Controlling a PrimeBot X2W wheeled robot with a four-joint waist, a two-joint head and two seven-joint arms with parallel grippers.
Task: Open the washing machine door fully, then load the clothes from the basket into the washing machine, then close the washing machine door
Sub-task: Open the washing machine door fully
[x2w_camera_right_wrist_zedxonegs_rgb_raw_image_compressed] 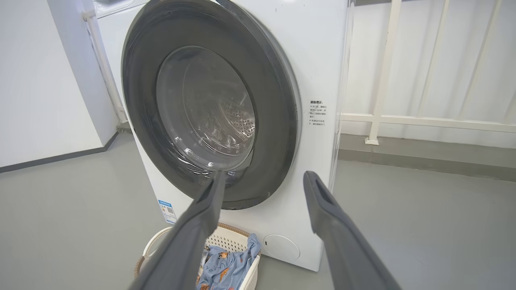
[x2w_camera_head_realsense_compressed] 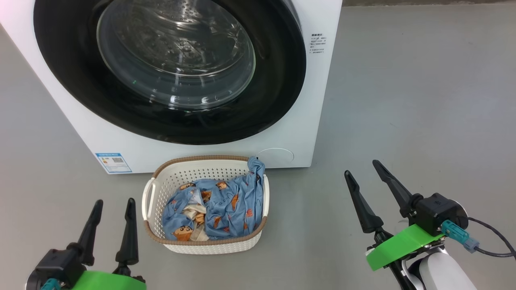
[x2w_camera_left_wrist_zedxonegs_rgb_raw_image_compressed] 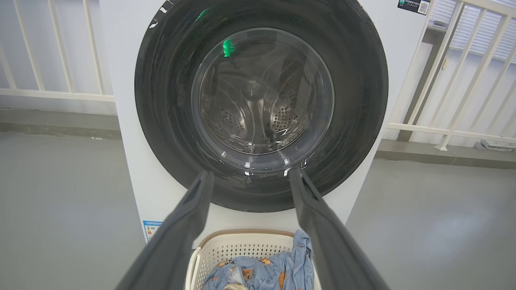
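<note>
Clothes (x2w_camera_head_realsense_compressed: 225,205) lie bundled inside the basket (x2w_camera_head_realsense_compressed: 177,171), which stands on the floor (x2w_camera_head_realsense_compressed: 403,100) just in front of the washing machine (x2w_camera_head_realsense_compressed: 80,133), below its round door (x2w_camera_head_realsense_compressed: 278,92). The door sits closed against the front. The left fingers (x2w_camera_head_realsense_compressed: 129,225) are spread and hold nothing, near the basket's left side. The right fingers (x2w_camera_head_realsense_compressed: 360,201) are also spread and empty, further from its right side.

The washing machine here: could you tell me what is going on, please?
Nothing is being handled yet. The washing machine door is shut, and the clothes lie in the basket on the floor before the washing machine. The robot's left jaws and right jaws hang open and empty, either side of the basket.
</note>
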